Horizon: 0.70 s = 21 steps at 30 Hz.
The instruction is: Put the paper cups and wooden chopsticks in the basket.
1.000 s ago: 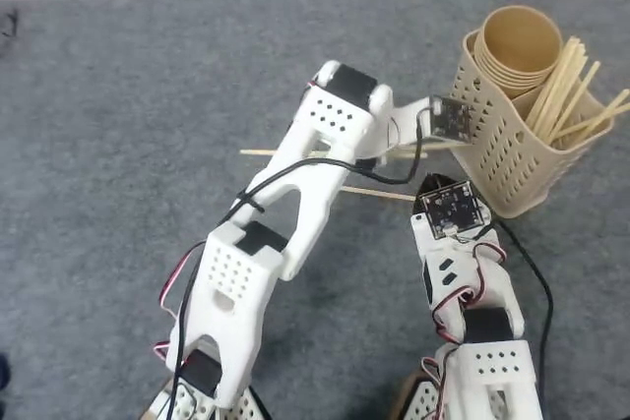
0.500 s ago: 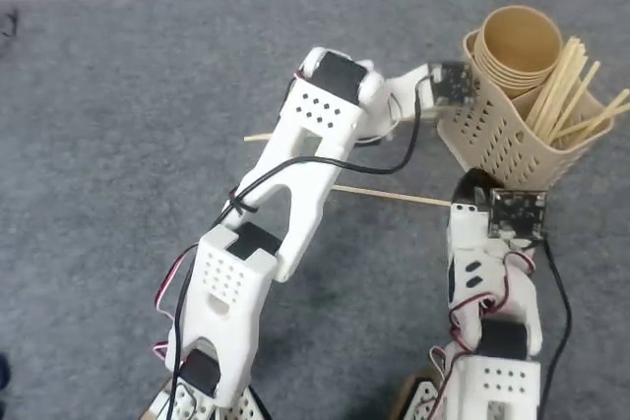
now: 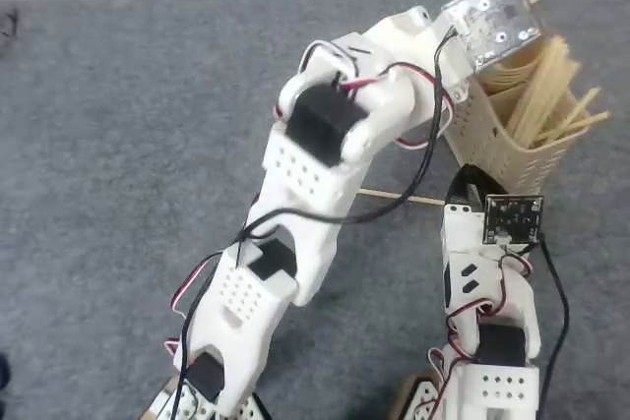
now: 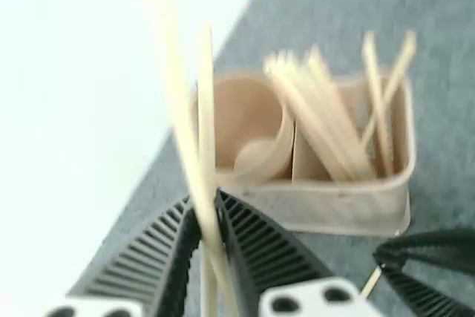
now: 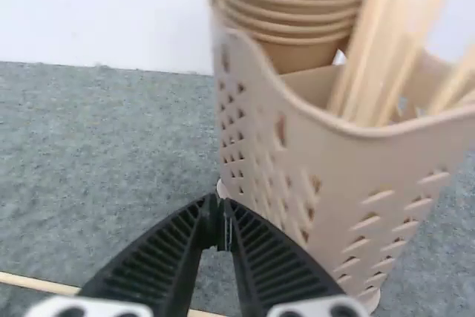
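Observation:
My left gripper is shut on wooden chopsticks and hangs high over the beige basket. In the high view that arm's wrist board covers the basket's cup side. The basket holds stacked paper cups in one compartment and several chopsticks in the other. My right gripper is shut with nothing in it, above the carpet just in front of the basket wall. One chopstick lies on the carpet beside it.
Grey carpet covers the table, open on the left side. A white wall runs along the far edge right behind the basket. The left arm's links stretch across the middle above the loose chopstick.
The left arm has risen from the carpet with the chopsticks and swung over the basket. The right arm slid right to the basket's wall, then kept still.

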{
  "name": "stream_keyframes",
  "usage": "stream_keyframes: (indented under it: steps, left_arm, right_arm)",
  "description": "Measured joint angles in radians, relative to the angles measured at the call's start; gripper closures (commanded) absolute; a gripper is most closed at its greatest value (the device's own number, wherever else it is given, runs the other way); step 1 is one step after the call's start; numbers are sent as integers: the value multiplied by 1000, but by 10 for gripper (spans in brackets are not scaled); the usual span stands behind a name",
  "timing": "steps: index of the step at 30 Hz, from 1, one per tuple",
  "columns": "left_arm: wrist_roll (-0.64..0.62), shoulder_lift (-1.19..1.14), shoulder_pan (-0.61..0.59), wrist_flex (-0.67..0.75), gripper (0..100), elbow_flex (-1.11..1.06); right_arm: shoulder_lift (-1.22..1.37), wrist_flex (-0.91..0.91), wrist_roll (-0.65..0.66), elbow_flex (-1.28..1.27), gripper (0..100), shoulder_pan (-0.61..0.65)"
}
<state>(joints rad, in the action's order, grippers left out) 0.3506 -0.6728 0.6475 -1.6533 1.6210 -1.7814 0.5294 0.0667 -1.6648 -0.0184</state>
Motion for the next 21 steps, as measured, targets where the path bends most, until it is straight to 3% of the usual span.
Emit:
stream_keyframes:
  steps: [5,12,21]
  left_arm:
    - [-48,14,25,3,989,18]
    - [-195,64,92,252,989,25]
    - [-236,29,150,465,987,25]
  right_arm:
    - [0,0,8,0,992,28]
    - [0,0,9,0,992,35]
    - [0,0,48,0,992,35]
